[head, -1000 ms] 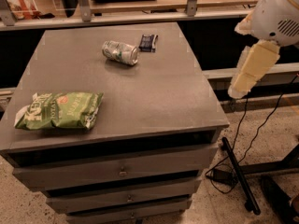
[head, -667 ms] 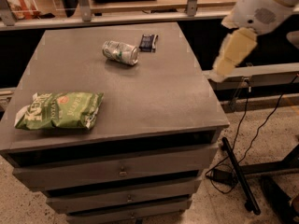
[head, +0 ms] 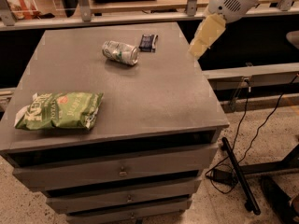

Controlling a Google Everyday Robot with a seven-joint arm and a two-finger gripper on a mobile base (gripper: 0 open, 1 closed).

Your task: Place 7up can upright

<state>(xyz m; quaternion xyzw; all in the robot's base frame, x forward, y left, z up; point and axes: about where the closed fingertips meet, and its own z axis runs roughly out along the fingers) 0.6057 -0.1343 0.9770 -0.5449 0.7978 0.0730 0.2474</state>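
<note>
The 7up can (head: pixel 120 52) is silver and green and lies on its side at the back middle of the grey cabinet top (head: pixel 149 97). My gripper (head: pixel 199 47) is cream-coloured and hangs from the white arm (head: pixel 231 1) at the upper right. It hovers over the cabinet's right edge, to the right of the can and well apart from it. It holds nothing that I can see.
A small dark flat packet (head: pixel 148 42) lies just right of the can. A green crisp bag (head: pixel 58 111) lies at the front left. The cabinet has drawers (head: pixel 122 171) below. Cables and a black stand (head: pixel 238 174) lie on the floor at the right.
The arm and gripper have moved left and back, from beside the cabinet's right side to over its right edge. The can, packet and bag have not moved.
</note>
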